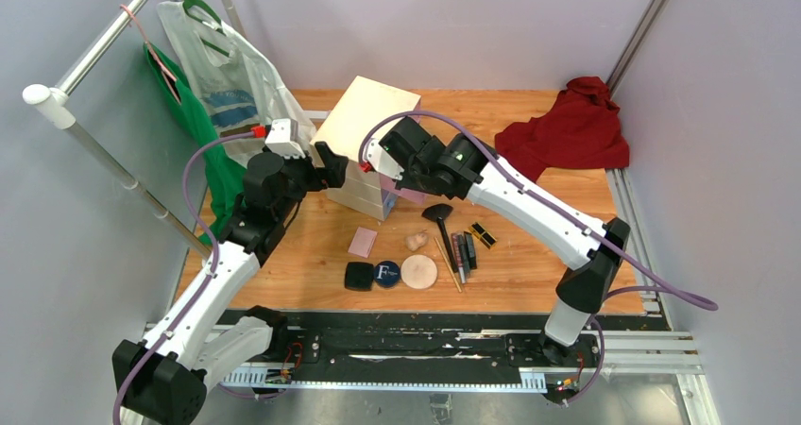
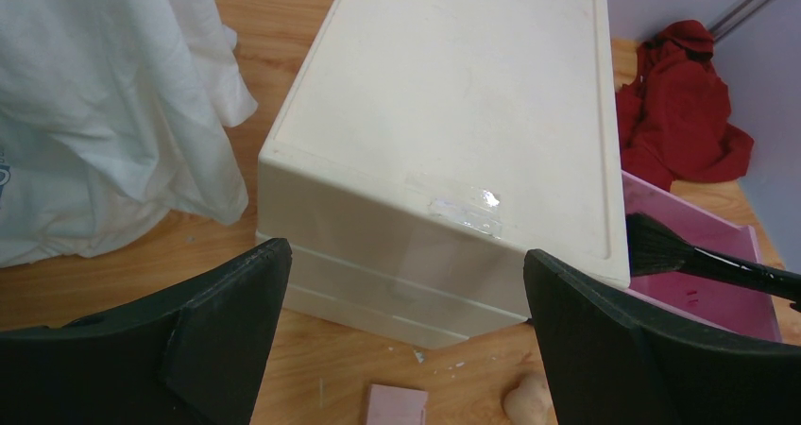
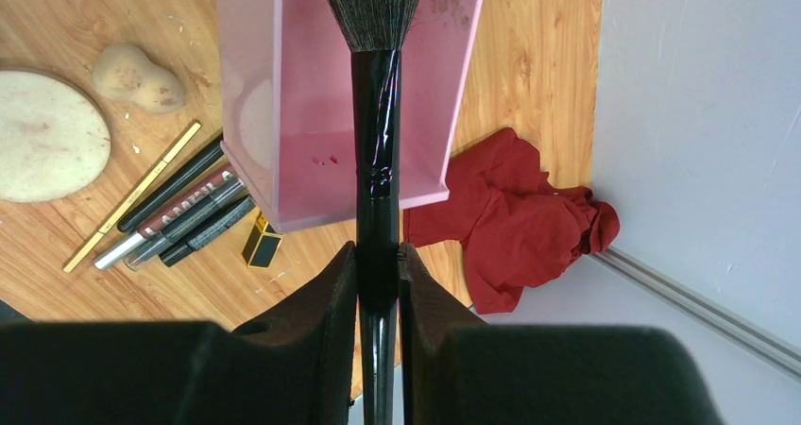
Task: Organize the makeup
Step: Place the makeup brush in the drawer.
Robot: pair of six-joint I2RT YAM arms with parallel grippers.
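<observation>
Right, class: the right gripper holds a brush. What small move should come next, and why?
Probably lower the right gripper slightly and open it, letting the brush drop into the pink drawer. The gripper is shut on the handle, and the bristles are already above the open drawer.

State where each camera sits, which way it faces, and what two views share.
Top external: above and behind, looking down on the table; left arm and right arm show.
Left wrist: on the left arm, facing the chest; open left claw below.
Right wrist: on the right arm, looking down the brush into the drawer; right claw shut on the brush.
Both wrist views share brush, drawer and red cloth.
</observation>
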